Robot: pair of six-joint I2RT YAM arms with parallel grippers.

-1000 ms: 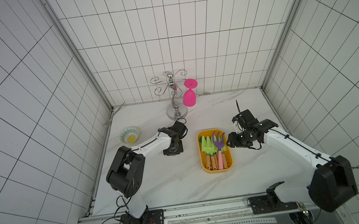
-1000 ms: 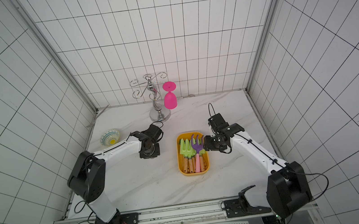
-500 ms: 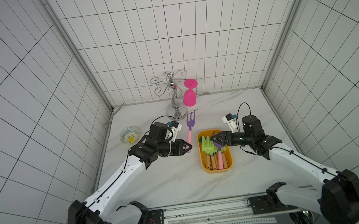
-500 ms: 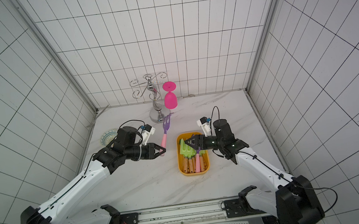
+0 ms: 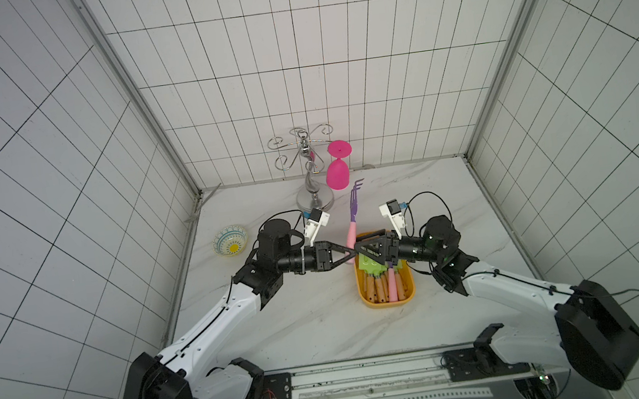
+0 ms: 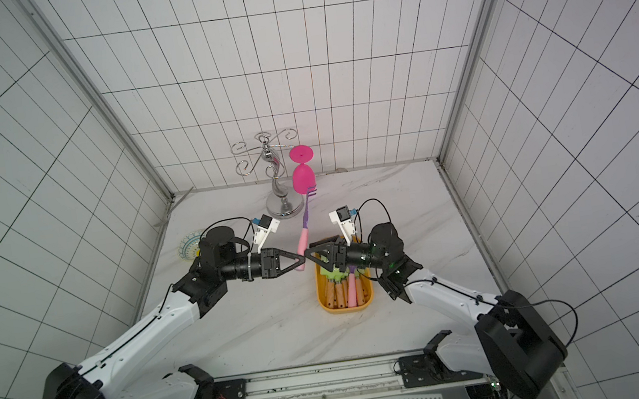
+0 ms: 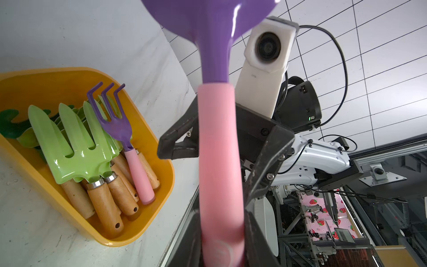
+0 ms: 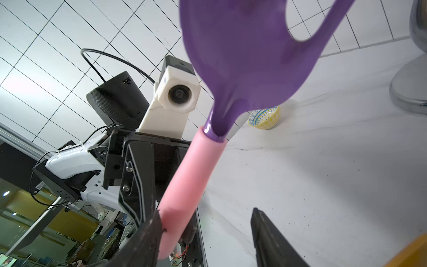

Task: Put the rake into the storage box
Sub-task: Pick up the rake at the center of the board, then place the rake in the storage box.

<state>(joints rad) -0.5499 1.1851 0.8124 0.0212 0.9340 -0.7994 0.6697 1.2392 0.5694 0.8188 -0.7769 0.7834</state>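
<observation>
My left hand [image 5: 349, 257] is clamped on the rake [image 5: 353, 213] at the low end of its pink handle. The rake stands up from my fingers, slightly tilted, with its purple tines pointing away from me above the desk [image 5: 305, 328]. My right hand [image 5: 361, 253] meets it tip to tip, jaws apart around the same handle: in the right wrist view one finger [image 8: 147, 238] touches the pink grip and the other stands clear. Just under my right hand lies the yellow-orange storage box [image 5: 390, 304], so the rake is above and beside the box, not in it. The box holds green garden tools [image 7: 76, 148] with wooden handles, packed side by side, and a second purple rake [image 7: 120, 129] lying on them. Past my left wrist sits a small patterned bowl [image 5: 231, 241]. Beyond both hands stand a silver rack [image 5: 313, 193] and an upside-down pink goblet [image 5: 337, 173]. Half a second ago my right hand hung over the box with a gap between it and the rake; now it has reached the handle
</observation>
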